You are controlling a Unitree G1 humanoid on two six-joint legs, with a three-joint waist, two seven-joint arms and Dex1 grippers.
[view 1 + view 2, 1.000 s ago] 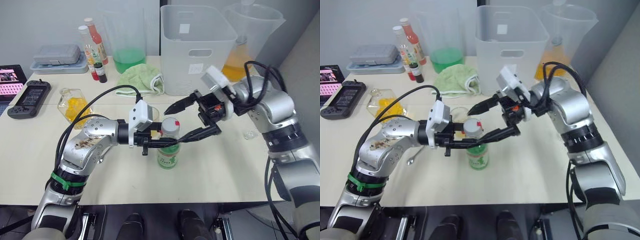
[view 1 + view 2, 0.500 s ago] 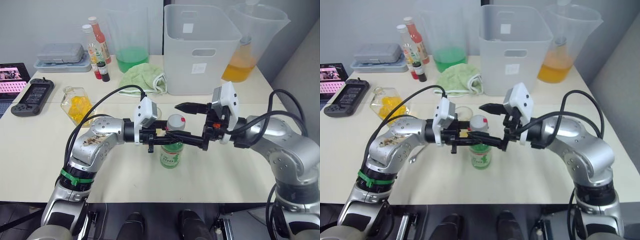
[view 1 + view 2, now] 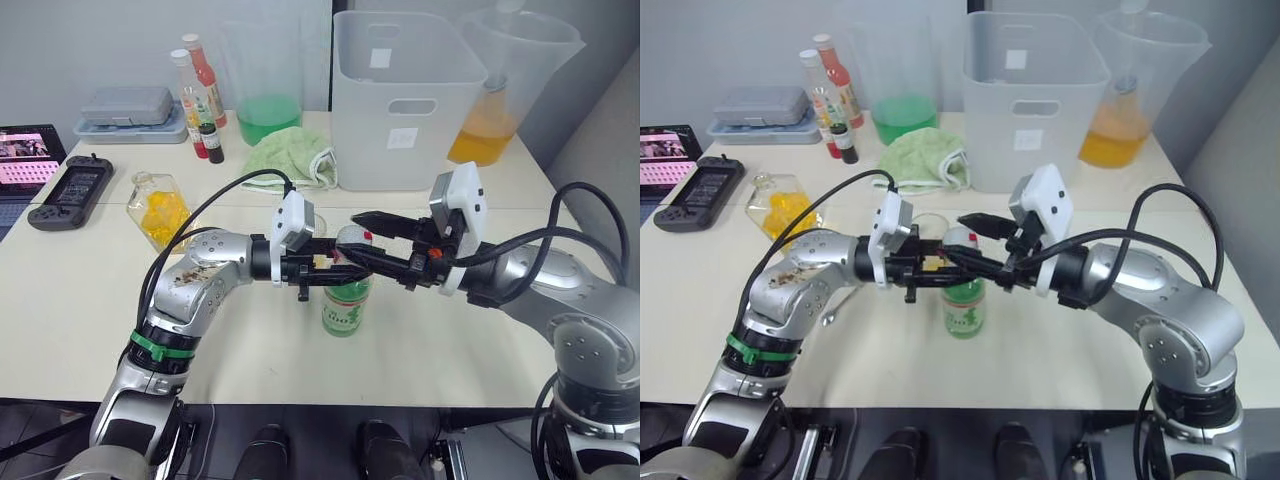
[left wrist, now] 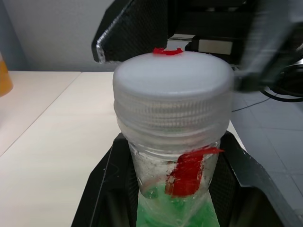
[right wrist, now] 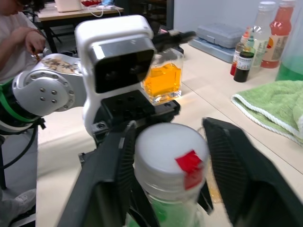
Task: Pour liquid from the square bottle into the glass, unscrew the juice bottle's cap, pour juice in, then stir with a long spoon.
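Juice bottle point(image 3: 346, 305) stands upright near the middle of the pale matte counter point(image 3: 80, 300): slim clear plastic, green liquid, green-and-white label. Left pincer point(image 3: 335, 276) pinches the bottle neck just below the ridged collar, black fingers on both sides. Cap point(image 5: 171, 152), smooth domed white plastic with a small red mark, sits on the bottle. Right pincer point(image 3: 362, 240) is spread, ribbed black fingers point(image 5: 235, 182) flanking the cap; contact cannot be told. The glass point(image 3: 930, 226), clear and straight-sided, stands just behind the left pincer.
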